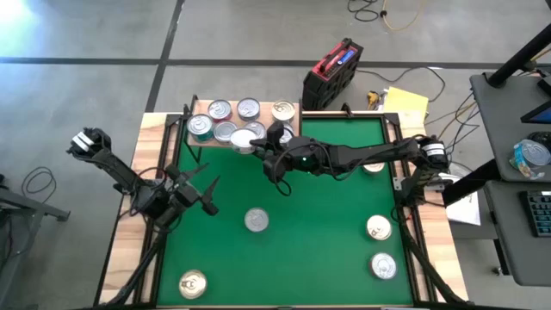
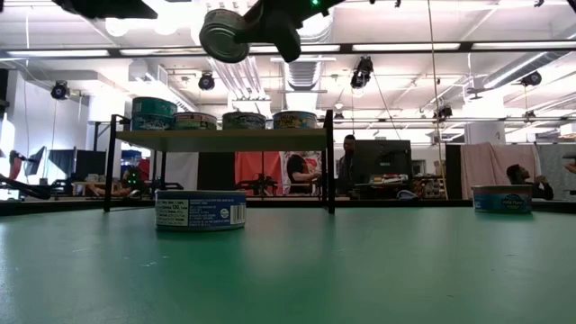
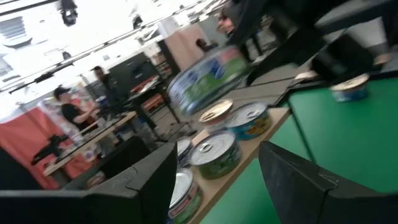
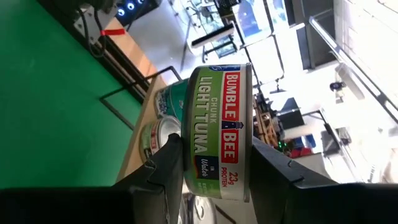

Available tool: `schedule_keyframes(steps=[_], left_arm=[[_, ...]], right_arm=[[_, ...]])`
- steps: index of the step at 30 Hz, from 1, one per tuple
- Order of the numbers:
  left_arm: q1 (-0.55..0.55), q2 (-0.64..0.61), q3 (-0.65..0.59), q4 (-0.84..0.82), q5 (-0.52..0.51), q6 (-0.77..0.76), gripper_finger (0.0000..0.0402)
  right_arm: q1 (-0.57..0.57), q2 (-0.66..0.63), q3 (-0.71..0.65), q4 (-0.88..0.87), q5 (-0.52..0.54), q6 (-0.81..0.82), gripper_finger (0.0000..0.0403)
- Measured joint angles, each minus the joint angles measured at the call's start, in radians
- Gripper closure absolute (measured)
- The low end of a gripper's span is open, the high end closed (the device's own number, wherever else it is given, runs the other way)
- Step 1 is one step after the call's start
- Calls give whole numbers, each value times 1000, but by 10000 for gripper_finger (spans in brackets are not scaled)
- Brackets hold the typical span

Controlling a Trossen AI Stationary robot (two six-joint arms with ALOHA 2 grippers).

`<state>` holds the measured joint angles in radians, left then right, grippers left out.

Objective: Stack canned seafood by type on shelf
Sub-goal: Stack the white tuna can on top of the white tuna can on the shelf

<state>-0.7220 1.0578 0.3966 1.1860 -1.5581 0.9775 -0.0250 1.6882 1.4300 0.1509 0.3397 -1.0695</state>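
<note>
While your right gripper (image 4: pixel 208 168) pinches the rigid, slick-sided tuna tin (image 4: pixel 217 130) across its flat ends above the shelf (image 1: pixel 288 110), keep it level; left gripper (image 1: pixel 202 191) fingers gape empty.

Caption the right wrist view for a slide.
Right gripper holds a green-labelled tuna tin roughly flat above the shelf, where other tins already sit.

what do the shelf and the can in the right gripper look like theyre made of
Shelf: looks like light wood, matte, on thin black legs, probably metal. Can held in the right gripper: likely metal under a glossy green printed paper label; its silver lid shows from above.
</note>
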Motion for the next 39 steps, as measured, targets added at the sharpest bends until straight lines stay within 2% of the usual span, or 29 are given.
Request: schedule_keyframes(steps=[10,20,28,39], left_arm=[[-89,-16,40,-6,-3,10,191],[-95,-79,86,-5,26,91,191],[-91,-181,85,-5,39,114,191],[-91,-266,84,-43,50,116,191]], right_arm=[[-39,109,92,3,-4,-94,273],[-82,202,177,23,0,-199,273],[-97,260,226,22,-52,-214,273],[-120,359,328,13,-51,-218,273]])
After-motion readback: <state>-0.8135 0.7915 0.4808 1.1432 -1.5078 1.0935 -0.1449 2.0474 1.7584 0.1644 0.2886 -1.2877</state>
